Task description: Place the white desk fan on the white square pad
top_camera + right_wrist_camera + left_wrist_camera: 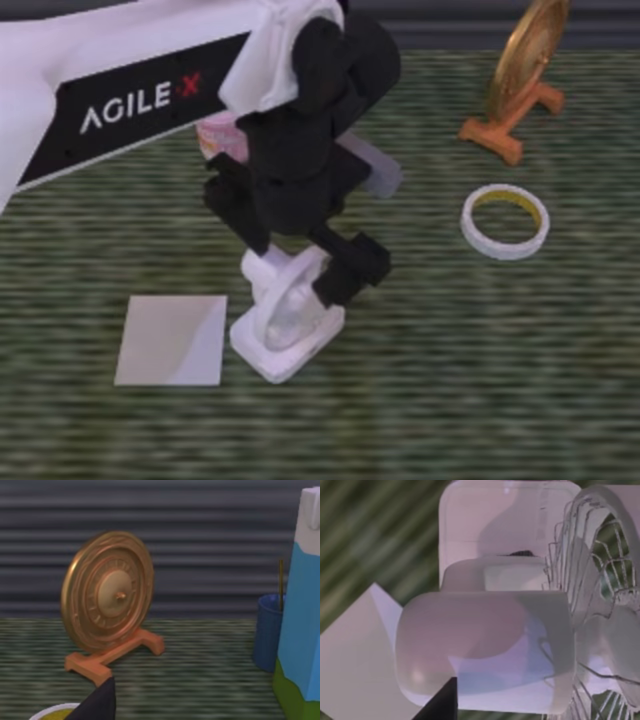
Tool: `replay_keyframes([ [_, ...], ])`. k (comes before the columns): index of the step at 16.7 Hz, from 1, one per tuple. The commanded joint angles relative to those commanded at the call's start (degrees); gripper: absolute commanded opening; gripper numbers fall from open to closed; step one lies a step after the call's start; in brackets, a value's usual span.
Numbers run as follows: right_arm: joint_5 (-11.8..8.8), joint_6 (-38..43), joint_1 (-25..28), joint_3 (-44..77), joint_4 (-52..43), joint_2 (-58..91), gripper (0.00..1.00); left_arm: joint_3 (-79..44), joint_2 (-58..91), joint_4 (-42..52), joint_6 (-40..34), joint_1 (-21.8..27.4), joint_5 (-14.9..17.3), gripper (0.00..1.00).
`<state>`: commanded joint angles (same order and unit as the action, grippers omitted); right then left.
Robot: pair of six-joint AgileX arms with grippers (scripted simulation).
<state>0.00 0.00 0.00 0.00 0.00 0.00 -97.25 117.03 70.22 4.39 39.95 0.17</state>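
The left AgileX arm reaches over the middle of the green tabletop (450,400), its black left hand (300,262) lowered over the white desk fan (288,318), fingers set on either side of the fan's upper part; whether they actually clamp it cannot be told from these views. The fan stands upright on its rectangular base just to the right of the white square pad (172,340), with a narrow strip of tabletop between them. The left wrist view shows the fan's motor housing and wire grille close up, the pad's corner beside it. Farther right lie a white tape ring (505,221) and a bronze disc on an orange stand (522,75). A pink-lidded jar (222,135) sits partly hidden under the arm. The right hand (97,702) shows only as a dark fingertip in its own wrist view, facing the bronze disc
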Motion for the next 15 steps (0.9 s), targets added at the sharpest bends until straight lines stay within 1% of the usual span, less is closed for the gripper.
replay_keyframes([
  [9, 0.0, 0.0, 0.0, 0.0, 0.0, 0.0, 1.0, 0.0, 0.0, 0.0, 0.0, 0.0, 0.0, 0.02],
  [10, 0.0, 0.0, 0.0, 0.0, 0.0, 0.0, 1.0, 0.0, 0.0, 0.0, 0.0, 0.0, 0.0, 0.0],
  [15, 0.0, 0.0, 0.0, 0.0, 0.0, 0.0, 1.0, 0.0, 0.0, 0.0, 0.0, 0.0, 0.0, 0.0],
])
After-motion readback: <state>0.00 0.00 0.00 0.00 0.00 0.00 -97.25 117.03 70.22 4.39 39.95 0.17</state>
